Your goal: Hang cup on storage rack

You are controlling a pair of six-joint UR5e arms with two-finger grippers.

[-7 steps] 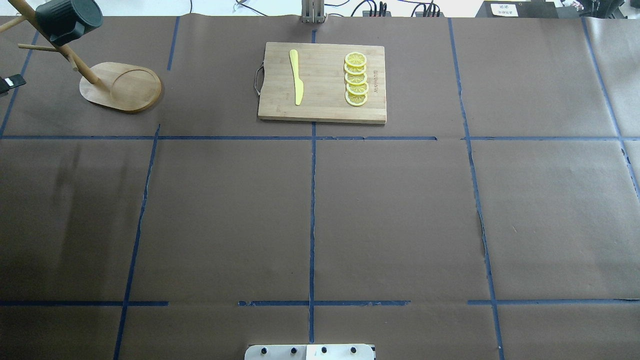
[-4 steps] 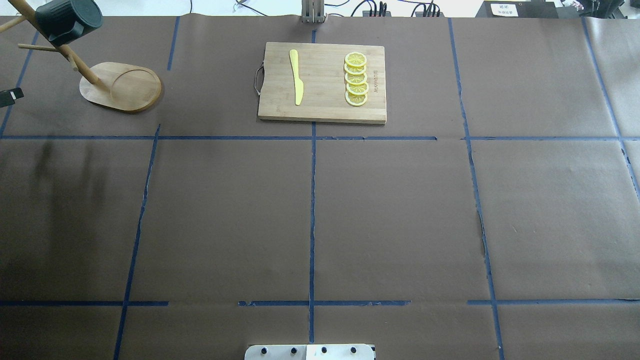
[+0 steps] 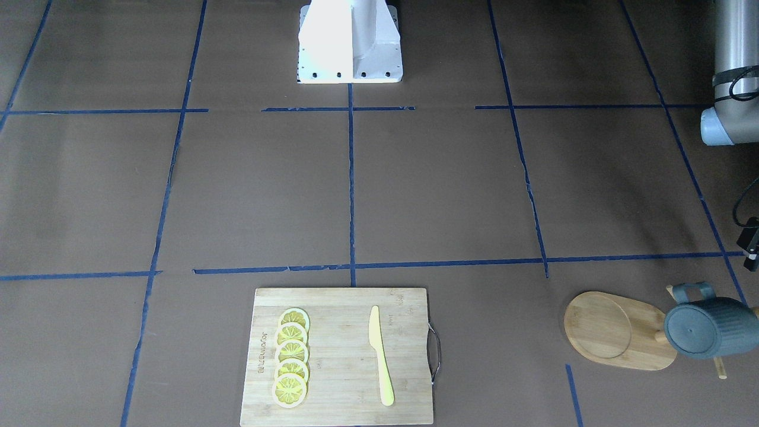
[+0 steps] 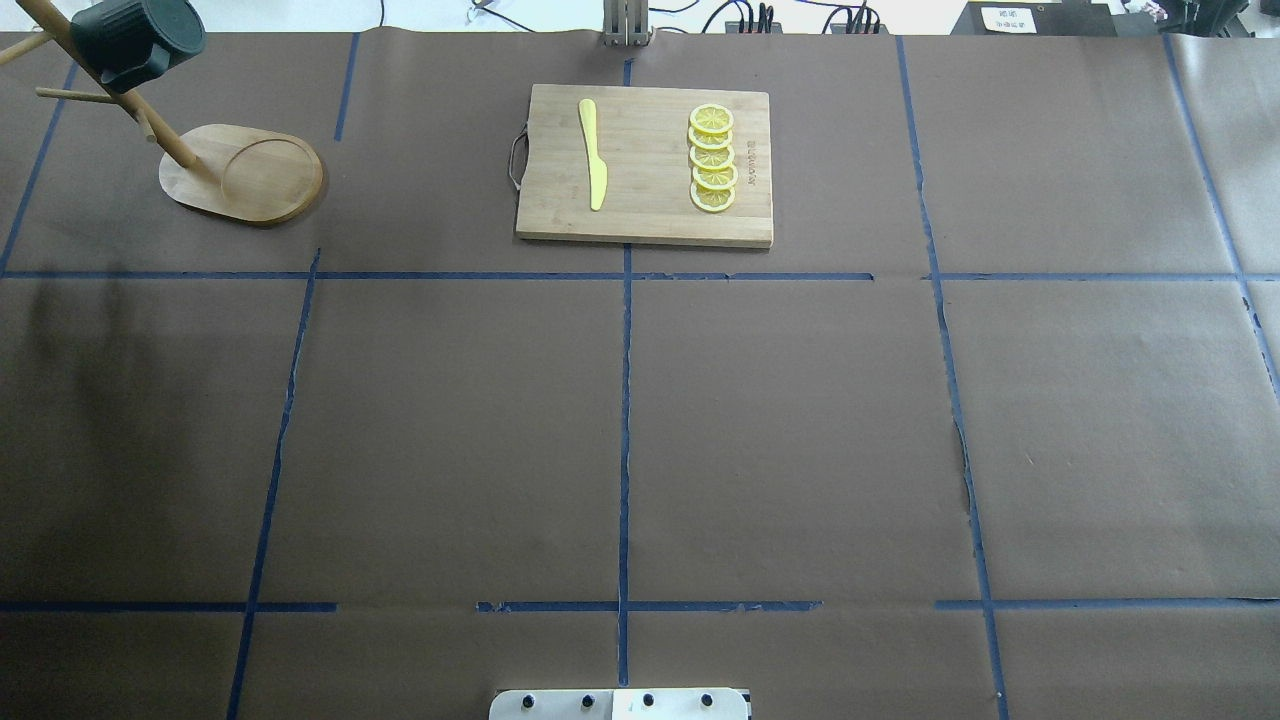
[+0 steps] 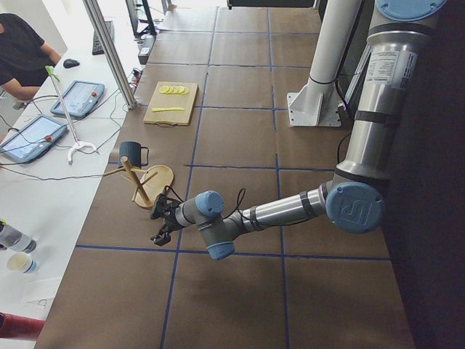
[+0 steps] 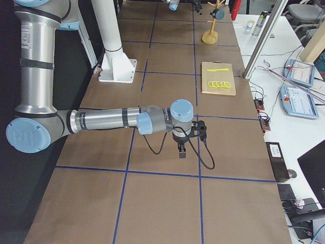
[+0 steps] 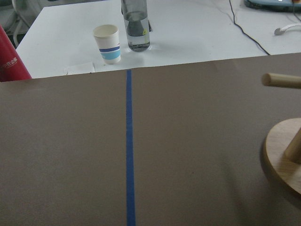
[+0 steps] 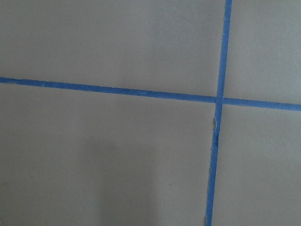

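Observation:
The dark blue-grey ribbed cup (image 4: 135, 40) hangs tilted on the peg of the bamboo storage rack (image 4: 245, 175) at the table's far left corner. It also shows in the front-facing view (image 3: 708, 327), with the rack's oval base (image 3: 616, 332) beside it. No gripper touches the cup. My left gripper (image 5: 161, 222) hovers low over the table, a short way from the rack; it is open. The left wrist view shows the rack's base (image 7: 287, 160) and a peg tip (image 7: 282, 80). My right gripper (image 6: 182, 150) is far away over bare table; its jaws are open.
A bamboo cutting board (image 4: 645, 165) with a yellow knife (image 4: 592, 150) and several lemon slices (image 4: 712, 160) lies at the far middle. A paper cup (image 7: 107, 43) and a water bottle (image 7: 135, 23) stand on the white side table beyond the rack.
The black tip of my left gripper has slid out of the overhead view past the left edge, and its shadow has moved left. The cup stays on the rack.

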